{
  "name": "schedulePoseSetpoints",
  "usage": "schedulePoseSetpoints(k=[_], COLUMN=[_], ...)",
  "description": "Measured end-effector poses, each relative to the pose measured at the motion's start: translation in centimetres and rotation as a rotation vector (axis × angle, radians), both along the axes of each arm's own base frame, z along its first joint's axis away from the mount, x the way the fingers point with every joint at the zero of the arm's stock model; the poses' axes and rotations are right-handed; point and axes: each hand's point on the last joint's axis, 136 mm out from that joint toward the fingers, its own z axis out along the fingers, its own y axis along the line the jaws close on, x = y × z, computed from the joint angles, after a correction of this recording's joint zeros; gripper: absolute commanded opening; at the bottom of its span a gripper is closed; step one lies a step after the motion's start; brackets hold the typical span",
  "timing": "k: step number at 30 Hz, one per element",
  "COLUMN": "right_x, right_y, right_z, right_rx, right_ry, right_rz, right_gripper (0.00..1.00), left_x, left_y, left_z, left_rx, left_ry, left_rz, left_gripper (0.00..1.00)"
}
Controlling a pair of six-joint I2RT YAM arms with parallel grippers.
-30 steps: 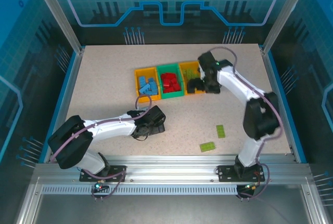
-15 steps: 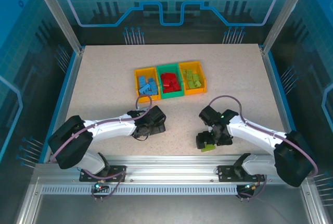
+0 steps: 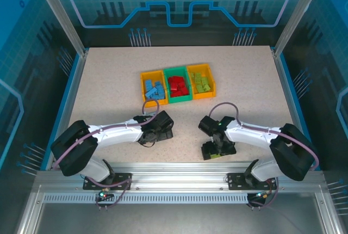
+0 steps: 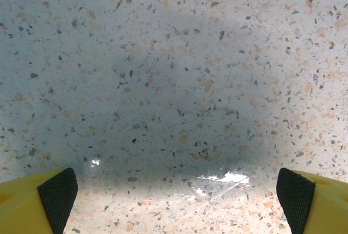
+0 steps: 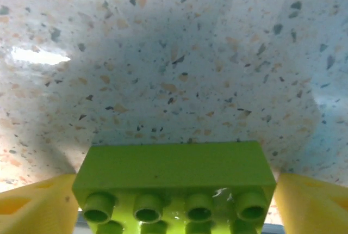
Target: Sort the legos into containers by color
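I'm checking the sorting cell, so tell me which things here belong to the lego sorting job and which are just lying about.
Belongs: lime green lego at the right gripper; left orange-yellow bin with blue legos; green bin with red legos; right orange-yellow bin with green legos.

Just there: open left gripper, speckled table, aluminium rail.

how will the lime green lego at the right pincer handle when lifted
The lime green lego looks like stiff moulded plastic, so probably no flex. Small, likely light. Its glossy faces might slip in the right pincer; flat-sided, it shouldn't roll.
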Motion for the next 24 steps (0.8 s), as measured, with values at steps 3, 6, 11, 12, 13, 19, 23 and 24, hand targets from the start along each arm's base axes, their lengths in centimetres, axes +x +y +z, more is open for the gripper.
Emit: schedulePoseSetpoints(k=[3, 6, 11, 12, 13, 19, 23, 24], right_x=[0.6, 1.8, 7.2, 9.0, 10.6, 22.9, 30.1, 31.3], right_y=[0.4, 0.9, 3.9, 4.5, 4.7, 5.0, 5.6, 5.6], right_z=[0.1, 1.0, 5.3, 6.4, 7.2, 11.2, 11.9, 11.7], right_rx=[-0.007, -0.013, 0.081, 0.11, 0.131, 0.223, 0.257, 0.257], right_ry=[-0.009, -0.046, -0.17, -0.201, -0.224, -0.341, -0.395, -0.397], right_rz=[0.009, 0.018, 0.026, 0.013, -0.002, -0.102, -0.129, -0.134], right_gripper=[0.61, 0.57, 0.57, 0.57, 0.57, 0.57, 0.57, 0.57], left_x=[0.0, 0.0, 0.0, 0.0, 0.0, -0.1, -0.1, -0.1], left_y=[0.0, 0.0, 0.0, 0.0, 0.1, 0.1, 0.0, 0.0], left_z=[0.0, 0.0, -0.1, -0.2, -0.2, -0.3, -0.3, -0.3], left_rx=[0.0, 0.0, 0.003, 0.005, 0.007, 0.01, 0.009, 0.009], left_ry=[0.0, 0.0, 0.003, 0.004, 0.006, 0.009, 0.008, 0.008], left_rz=[0.0, 0.0, 0.0, 0.0, 0.0, 0.0, -0.001, -0.001], left_gripper=[0.99, 0.99, 0.99, 0.99, 0.99, 0.99, 0.99, 0.99])
